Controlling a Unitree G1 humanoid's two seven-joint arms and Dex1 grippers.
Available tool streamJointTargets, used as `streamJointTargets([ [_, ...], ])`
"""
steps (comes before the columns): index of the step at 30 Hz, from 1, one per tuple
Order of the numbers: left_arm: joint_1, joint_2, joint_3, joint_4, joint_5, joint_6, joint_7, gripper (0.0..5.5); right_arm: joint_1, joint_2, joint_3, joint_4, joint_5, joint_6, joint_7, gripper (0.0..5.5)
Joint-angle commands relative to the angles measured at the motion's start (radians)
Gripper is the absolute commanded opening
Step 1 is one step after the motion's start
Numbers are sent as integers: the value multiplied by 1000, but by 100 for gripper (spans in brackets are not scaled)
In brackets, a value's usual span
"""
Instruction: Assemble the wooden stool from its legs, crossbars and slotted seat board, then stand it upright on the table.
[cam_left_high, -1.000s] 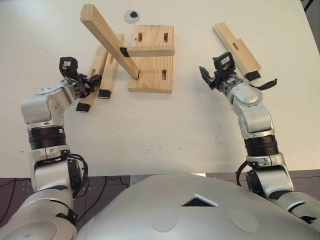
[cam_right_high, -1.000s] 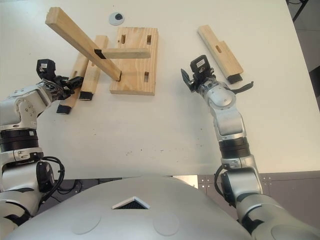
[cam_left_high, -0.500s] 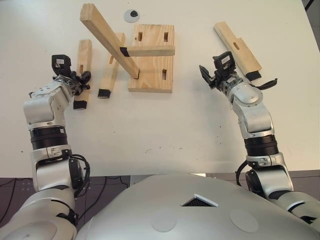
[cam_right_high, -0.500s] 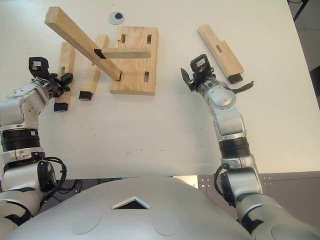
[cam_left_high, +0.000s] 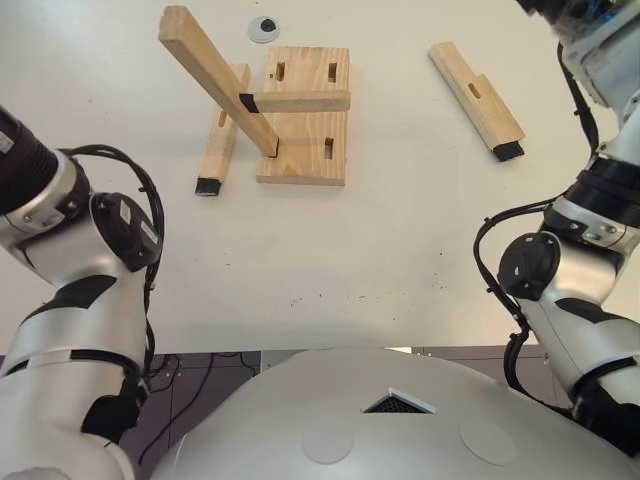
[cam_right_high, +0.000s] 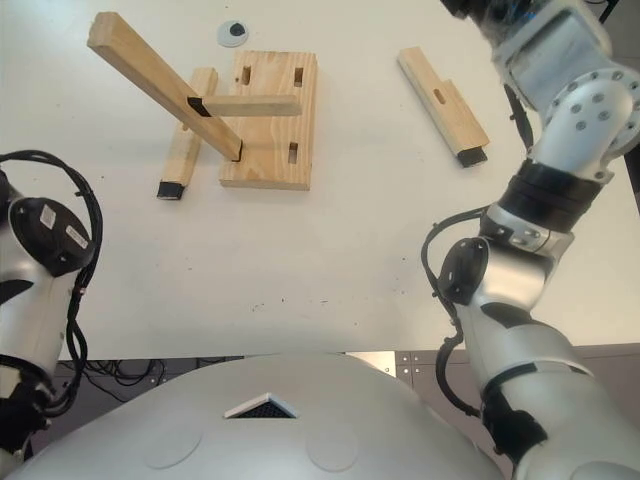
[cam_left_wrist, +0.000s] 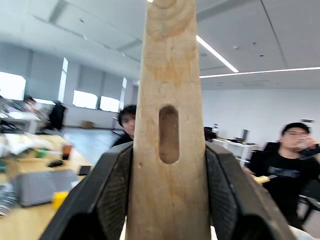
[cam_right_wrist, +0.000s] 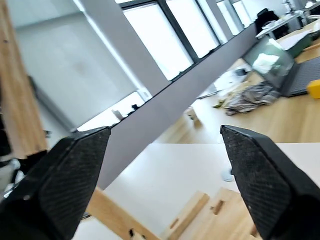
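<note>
The slotted seat board (cam_left_high: 303, 135) lies flat at the table's far middle. One leg (cam_left_high: 215, 78) stands tilted in it, with a crossbar (cam_left_high: 303, 101) joined to that leg. A second leg (cam_left_high: 222, 137) lies just left of the board, and a third leg (cam_left_high: 476, 98) lies at the far right. Both arms are raised above the table. My left gripper (cam_left_wrist: 169, 200) is shut on a slotted wooden leg (cam_left_wrist: 170, 75), held upright in the air. My right gripper (cam_right_wrist: 167, 170) is open, its fingers (cam_right_wrist: 75, 175) wide apart and empty, raised high to the right of the seat board (cam_right_wrist: 235, 225).
A small round black-and-white object (cam_left_high: 264, 31) sits beyond the seat board. The near half of the white table (cam_left_high: 360, 260) is bare. In the right wrist view a strip of wood (cam_right_wrist: 15, 90) stands at the edge. People sit at desks in the room behind.
The left gripper has lifted the leftmost leg off the table and raised it high. The right arm has also swung up, gripper empty; both grippers have left the head views.
</note>
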Motion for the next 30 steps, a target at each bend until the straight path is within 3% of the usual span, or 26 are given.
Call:
streamJointTargets([
  [1, 50, -112, -73, -18, -150, 90, 117, 201, -96, -55, -11, 0, 159, 107, 61, 429],
  [9, 122, -70, -107, -70, -261, 92, 114, 201, -132, -154, -54, 117, 391, 255, 136, 539],
  [14, 160, -64, -170, -146, -335, 71, 83, 201, -150, -168, -79, 254, 528, 313, 124, 540],
  [22, 239, -74, -275, -149, -359, 36, 89, 201, -126, -179, -38, 243, 600, 326, 114, 540],
  [30, 261, -60, -309, -158, -355, 5, 90, 201, -93, -209, -2, 213, 572, 309, 130, 417],
])
